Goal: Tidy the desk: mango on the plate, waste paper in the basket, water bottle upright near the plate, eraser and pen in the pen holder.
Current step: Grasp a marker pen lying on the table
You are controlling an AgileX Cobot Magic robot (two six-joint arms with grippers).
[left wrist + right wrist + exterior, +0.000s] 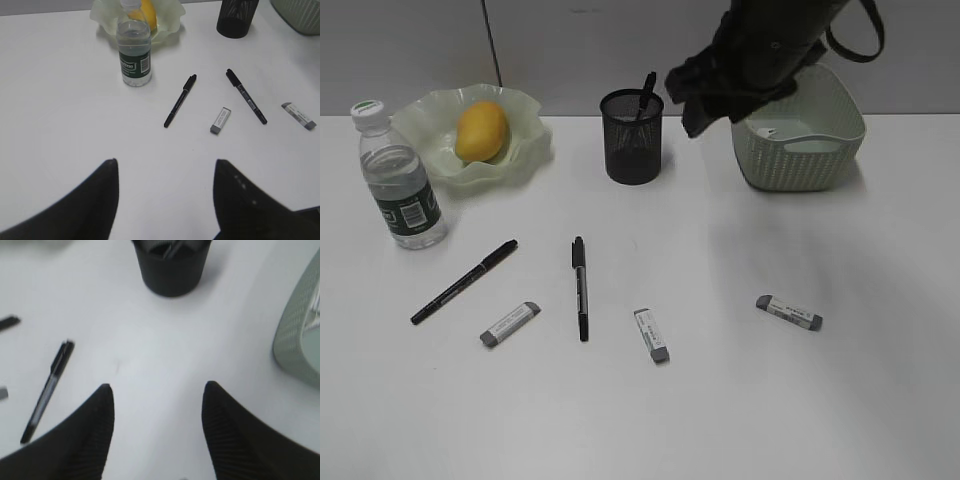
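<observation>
The mango (480,131) lies in the wavy-rimmed plate (535,128) at the back left. The water bottle (400,185) stands upright beside the plate. The pen holder (632,140) holds one pen (647,92). Two pens (468,280) (580,288) and three erasers (510,323) (652,335) (789,312) lie on the desk (720,400). A small white piece (767,131) lies in the basket (805,160); it is too small to identify. My right gripper (157,387) is open and empty, high between holder and basket. My left gripper (165,165) is open and empty over bare desk.
The right arm (750,60) hangs blurred above the basket's left rim. The left wrist view shows the bottle (135,55), two pens (180,100) (246,96) and two erasers (220,120) (298,115) ahead of it. A grey wall stands behind the desk.
</observation>
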